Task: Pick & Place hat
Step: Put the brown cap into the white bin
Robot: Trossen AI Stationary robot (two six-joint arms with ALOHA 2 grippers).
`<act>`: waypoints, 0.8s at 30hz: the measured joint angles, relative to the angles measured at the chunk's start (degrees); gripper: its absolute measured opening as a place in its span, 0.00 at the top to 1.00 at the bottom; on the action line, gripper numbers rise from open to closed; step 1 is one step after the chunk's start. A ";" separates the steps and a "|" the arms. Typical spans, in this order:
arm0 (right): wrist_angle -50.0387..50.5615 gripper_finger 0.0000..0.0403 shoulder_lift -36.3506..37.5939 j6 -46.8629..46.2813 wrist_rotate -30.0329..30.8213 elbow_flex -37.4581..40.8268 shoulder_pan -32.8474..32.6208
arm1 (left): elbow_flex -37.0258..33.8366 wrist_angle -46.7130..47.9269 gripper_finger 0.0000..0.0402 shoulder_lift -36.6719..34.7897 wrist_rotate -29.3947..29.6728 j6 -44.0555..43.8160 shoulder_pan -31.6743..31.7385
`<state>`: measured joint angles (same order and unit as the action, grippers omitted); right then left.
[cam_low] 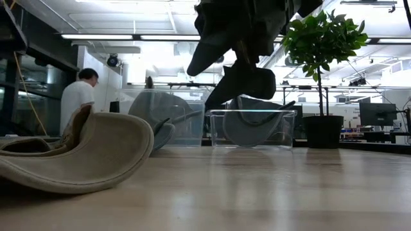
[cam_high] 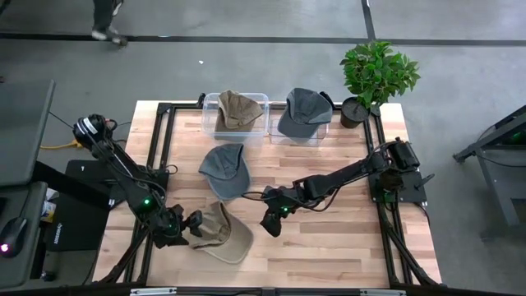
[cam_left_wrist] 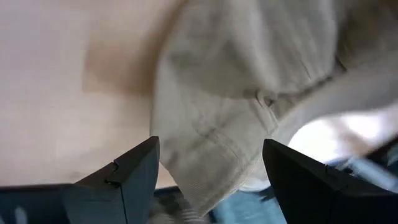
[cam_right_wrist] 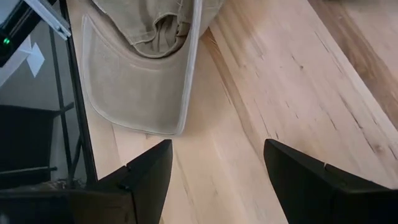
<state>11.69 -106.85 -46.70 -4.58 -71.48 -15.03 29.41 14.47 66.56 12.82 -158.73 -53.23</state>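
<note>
A tan cap point(cam_high: 220, 234) lies near the table's near edge, crown side down, with its brim toward the near right. My left gripper point(cam_high: 189, 227) is at the cap's left side and is open. In the left wrist view the cap's cloth point(cam_left_wrist: 217, 124) reaches between the two fingers of my left gripper point(cam_left_wrist: 211, 152). My right gripper point(cam_high: 269, 225) hangs open above bare table just right of the cap. Its wrist view looks past the open right gripper point(cam_right_wrist: 217, 149) at the cap's brim point(cam_right_wrist: 134, 93). A grey cap point(cam_high: 224, 169) lies flat at mid-table. My left gripper stands open with one finger point(cam_left_wrist: 134, 177) on each side of the tan cap's left edge point(cam_left_wrist: 199, 162), slanting down from the table's left. I cannot tell whether either finger touches the cloth. The cap rests on the table.
Two clear bins stand at the far edge: the left bin point(cam_high: 212, 123) holds a brown cap, the right bin point(cam_high: 322, 136) holds a grey cap. A potted plant point(cam_high: 376, 74) is at the far right corner. A person point(cam_low: 76, 96) stands in the room behind.
</note>
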 joint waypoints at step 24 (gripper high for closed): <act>0.61 0.38 0.00 1.03 -0.12 0.00 0.00 | 1.81 4.84 0.34 -0.17 -15.79 74.20 -0.02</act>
<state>12.30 -106.85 -45.67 -4.70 -71.48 -15.03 31.22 19.31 66.39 -2.97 -84.52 -53.25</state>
